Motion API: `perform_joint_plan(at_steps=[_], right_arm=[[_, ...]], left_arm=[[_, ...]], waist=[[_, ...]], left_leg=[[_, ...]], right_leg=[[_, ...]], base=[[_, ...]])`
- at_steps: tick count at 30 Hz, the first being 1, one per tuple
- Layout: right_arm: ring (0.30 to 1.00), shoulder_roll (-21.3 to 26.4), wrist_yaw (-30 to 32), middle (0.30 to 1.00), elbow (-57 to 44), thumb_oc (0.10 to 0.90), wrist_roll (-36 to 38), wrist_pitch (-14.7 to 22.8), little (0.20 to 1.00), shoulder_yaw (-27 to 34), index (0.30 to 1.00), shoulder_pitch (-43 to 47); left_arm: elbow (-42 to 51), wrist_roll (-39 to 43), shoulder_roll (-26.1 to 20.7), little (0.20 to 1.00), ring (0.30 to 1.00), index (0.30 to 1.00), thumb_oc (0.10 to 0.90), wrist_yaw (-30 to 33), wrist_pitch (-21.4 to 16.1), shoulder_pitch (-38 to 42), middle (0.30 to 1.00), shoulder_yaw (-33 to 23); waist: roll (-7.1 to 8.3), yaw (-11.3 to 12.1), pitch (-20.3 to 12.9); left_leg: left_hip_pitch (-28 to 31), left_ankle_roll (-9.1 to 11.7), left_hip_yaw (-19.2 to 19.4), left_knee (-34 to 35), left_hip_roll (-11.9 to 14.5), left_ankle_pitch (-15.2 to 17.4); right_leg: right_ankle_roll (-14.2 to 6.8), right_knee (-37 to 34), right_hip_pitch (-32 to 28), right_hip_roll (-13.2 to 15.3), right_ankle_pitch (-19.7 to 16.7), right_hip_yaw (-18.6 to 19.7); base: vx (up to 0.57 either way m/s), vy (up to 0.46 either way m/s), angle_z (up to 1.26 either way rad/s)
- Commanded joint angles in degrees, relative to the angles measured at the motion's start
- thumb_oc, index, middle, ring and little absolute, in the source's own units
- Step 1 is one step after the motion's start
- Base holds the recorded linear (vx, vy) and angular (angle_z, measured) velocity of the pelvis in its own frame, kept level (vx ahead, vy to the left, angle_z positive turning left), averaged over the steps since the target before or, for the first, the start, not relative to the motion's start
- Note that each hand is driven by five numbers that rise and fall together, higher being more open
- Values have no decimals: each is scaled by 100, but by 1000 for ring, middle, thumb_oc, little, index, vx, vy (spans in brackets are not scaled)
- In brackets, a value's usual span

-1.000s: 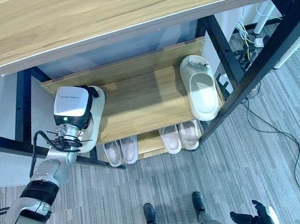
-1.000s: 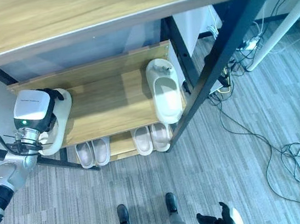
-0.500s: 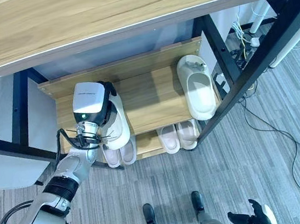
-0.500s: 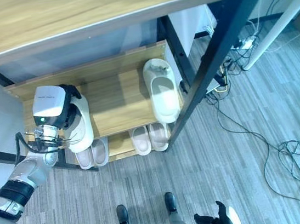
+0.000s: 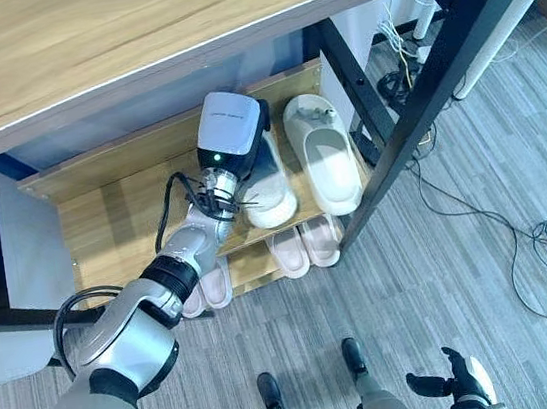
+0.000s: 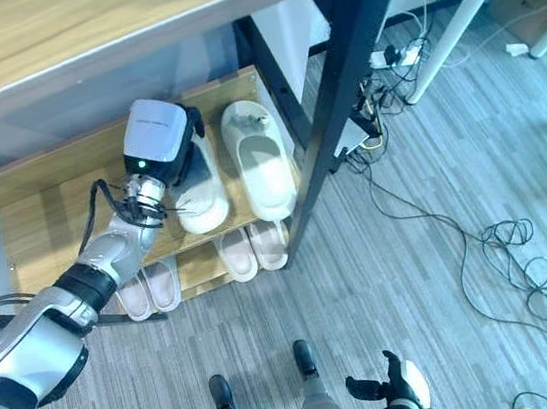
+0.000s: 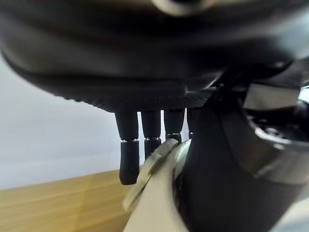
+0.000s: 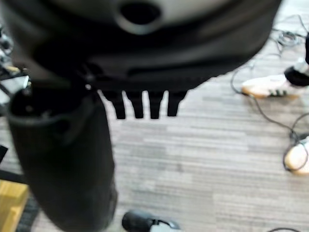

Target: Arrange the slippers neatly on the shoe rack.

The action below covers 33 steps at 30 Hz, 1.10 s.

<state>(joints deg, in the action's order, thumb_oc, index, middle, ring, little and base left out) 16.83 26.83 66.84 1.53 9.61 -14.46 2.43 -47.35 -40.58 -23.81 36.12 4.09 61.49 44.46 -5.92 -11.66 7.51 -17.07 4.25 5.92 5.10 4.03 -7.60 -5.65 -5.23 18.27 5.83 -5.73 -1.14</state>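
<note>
The left hand, its fingers apparently curled round the held slipper, has it on the shoe rack shelf just beside the resting slipper, long axes roughly parallel, while the open right hand hangs well apart.

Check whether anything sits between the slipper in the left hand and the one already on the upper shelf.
Nothing visible does. The left hand holds the carried slipper on the upper shelf, right beside the placed slipper, with just a narrow strip of bare wood between them.
</note>
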Motion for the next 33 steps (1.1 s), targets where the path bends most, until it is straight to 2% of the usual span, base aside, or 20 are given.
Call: perform_joint_plan(at_steps=[1, 4, 8, 9, 10, 14, 17, 28, 29, 30, 33], right_arm=[[900, 304, 277, 900, -102, 800, 270, 172, 900, 62, 900, -91], [900, 345, 248, 900, -92, 800, 397, 257, 900, 90, 900, -7], [900, 322, 224, 900, -105, 800, 446, 316, 900, 36, 900, 11], [900, 323, 225, 900, -106, 800, 446, 316, 900, 35, 900, 7], [900, 280, 225, 900, -136, 800, 420, 309, 900, 8, 900, -42], [900, 202, 243, 900, -129, 800, 367, 284, 900, 16, 900, -152], [900, 173, 250, 900, -76, 800, 205, 199, 900, -104, 900, -86], [900, 135, 163, 900, 205, 800, 227, 75, 900, -79, 900, -67], [900, 131, 144, 900, 214, 800, 249, 61, 900, -67, 900, -73], [900, 109, 141, 900, 235, 800, 238, 6, 900, -43, 900, -104], [900, 68, 102, 900, 244, 800, 282, -45, 900, 24, 900, -119]], left_arm=[[-698, 14, 79, 300, 300, 300, 400, 488, 192, 1102, 300, -364], [-1052, 2, 368, 300, 300, 300, 400, 470, 215, 1227, 300, -267], [-1187, 102, 500, 300, 300, 300, 400, 458, 195, 1249, 300, -301], [-1187, 102, 501, 505, 505, 505, 536, 458, 195, 1246, 505, -302], [-1124, 345, 627, 900, 900, 900, 800, 473, 101, 1141, 900, -448], [-940, 692, 628, 900, 900, 900, 800, 521, -62, 852, 900, -648], [-835, 888, 817, 900, 900, 900, 800, 584, -120, 661, 900, -801], [-564, 829, 883, 900, 900, 900, 800, 465, -168, 467, 900, -801], [-434, 908, 884, 900, 900, 900, 800, 428, -219, 444, 900, -841], [-140, 1317, 873, 900, 900, 900, 800, 216, -528, 287, 900, -953], [160, 1730, 822, 900, 900, 900, 800, 167, -710, 154, 900, -1115]], waist=[[9, -2, 78], [33, -15, 66], [89, -39, 30], [88, -39, 27], [117, -63, 23], [140, -64, -8], [156, -19, -23], [145, 38, -24], [145, 47, -19], [136, 70, -20], [124, 99, -35]], left_leg=[[-20, -64, -79, -10, -273, 576], [-44, -55, -95, -10, -267, 576], [-62, -50, -86, -10, -251, 580], [-63, -49, -86, -10, -251, 580], [-65, -50, -77, -10, -241, 584], [-25, -46, -72, -10, -228, 593], [35, -48, -106, -10, -235, 599], [118, -55, -115, -10, -249, 616], [124, -57, -118, -10, -247, 615], [150, -61, -119, -10, -259, 612], [171, -61, -121, -10, -259, 601]], right_leg=[[-330, 23, 205, -72, 172, 123], [-332, 23, 243, -82, 161, 108], [-324, 23, 291, -94, 152, 110], [-324, 23, 292, -94, 153, 110], [-315, 23, 296, -93, 156, 111], [-292, 23, 249, -105, 175, 109], [-267, 23, 188, -111, 194, 88], [-258, 23, 102, -112, 218, 40], [-257, 23, 91, -110, 220, 43], [-257, 23, 63, -104, 218, 45], [-250, 23, 25, -101, 222, 33]], base=[[0, 0, 0], [6, -8, 1], [6, -8, 1], [0, 0, 0], [0, 0, 0], [16, -19, 3], [0, 0, 0], [0, 0, 0], [0, 0, 0], [0, 0, 0], [0, 0, 0]])
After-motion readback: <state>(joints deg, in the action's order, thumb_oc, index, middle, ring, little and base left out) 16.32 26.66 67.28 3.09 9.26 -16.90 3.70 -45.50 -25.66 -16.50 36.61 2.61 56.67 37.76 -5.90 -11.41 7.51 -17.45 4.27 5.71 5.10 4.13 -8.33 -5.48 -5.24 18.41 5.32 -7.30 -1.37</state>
